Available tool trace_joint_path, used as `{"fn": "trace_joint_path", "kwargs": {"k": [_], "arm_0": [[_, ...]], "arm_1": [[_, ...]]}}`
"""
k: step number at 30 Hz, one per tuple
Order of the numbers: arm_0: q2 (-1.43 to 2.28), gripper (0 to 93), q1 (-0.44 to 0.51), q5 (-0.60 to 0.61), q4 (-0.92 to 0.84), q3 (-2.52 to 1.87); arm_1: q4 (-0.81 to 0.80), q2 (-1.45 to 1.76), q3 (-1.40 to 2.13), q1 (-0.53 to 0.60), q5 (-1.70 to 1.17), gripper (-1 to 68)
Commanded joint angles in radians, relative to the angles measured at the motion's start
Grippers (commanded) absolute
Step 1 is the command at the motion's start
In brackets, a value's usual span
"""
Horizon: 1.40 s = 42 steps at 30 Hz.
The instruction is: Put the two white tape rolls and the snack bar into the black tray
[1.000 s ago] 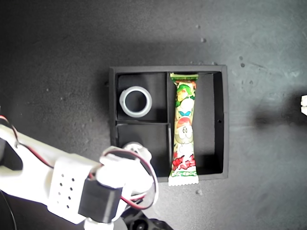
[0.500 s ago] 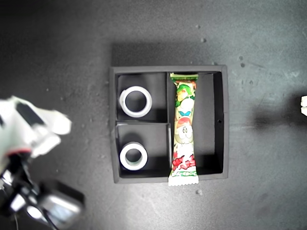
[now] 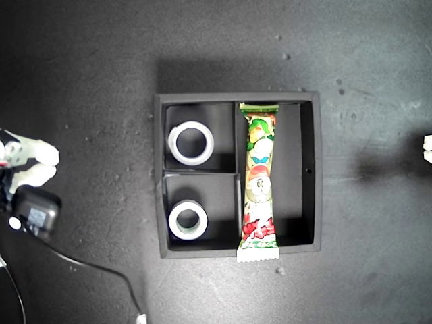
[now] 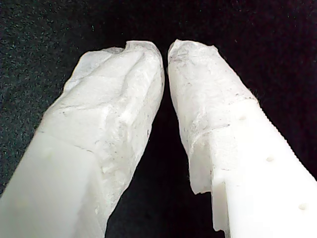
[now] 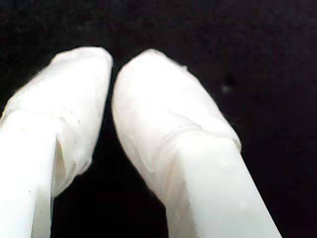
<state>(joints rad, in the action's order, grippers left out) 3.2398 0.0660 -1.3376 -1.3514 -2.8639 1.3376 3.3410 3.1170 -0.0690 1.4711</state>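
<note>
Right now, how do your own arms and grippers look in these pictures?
My first gripper has two white plastic fingers, blunt and wrapped in wrinkled white tape; small round holes mark the bare plastic further back. My second gripper has the same taped white fingers, rounder at the ends. At the exterior view's left edge an arm shows white parts, a black box and a thin black cable.

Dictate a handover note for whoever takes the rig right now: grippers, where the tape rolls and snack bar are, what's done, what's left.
My first gripper: shut, empty.
My second gripper: shut, empty.
Black tray: wider tape roll in the upper small compartment of the exterior view, grey-cored tape roll in the lower one, snack bar in the long compartment, its lower crimped end lying over the tray wall.
Done: all three items are in.
Left: perhaps nudging the bar fully inside.
</note>
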Motion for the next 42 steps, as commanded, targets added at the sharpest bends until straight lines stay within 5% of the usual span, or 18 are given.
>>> {"fn": "trace_joint_path", "kwargs": {"k": [1,14,21,42], "arm_0": [[0.149,0.1,-0.014,-0.006,-0.011,-0.092],[0.147,0.8,-0.106,-0.224,-0.043,-0.275],[0.147,0.9,-0.097,0.035,-0.043,-0.275],[0.147,0.9,-0.092,0.032,-0.043,-0.275]], "arm_1": [[0.003,0.011,0.008,0.005,-0.011,1.0],[0.003,0.011,0.008,0.006,-0.012,1.0],[0.003,0.011,0.008,0.006,-0.012,1.0],[0.003,0.011,0.008,0.011,-0.012,1.0]]}}
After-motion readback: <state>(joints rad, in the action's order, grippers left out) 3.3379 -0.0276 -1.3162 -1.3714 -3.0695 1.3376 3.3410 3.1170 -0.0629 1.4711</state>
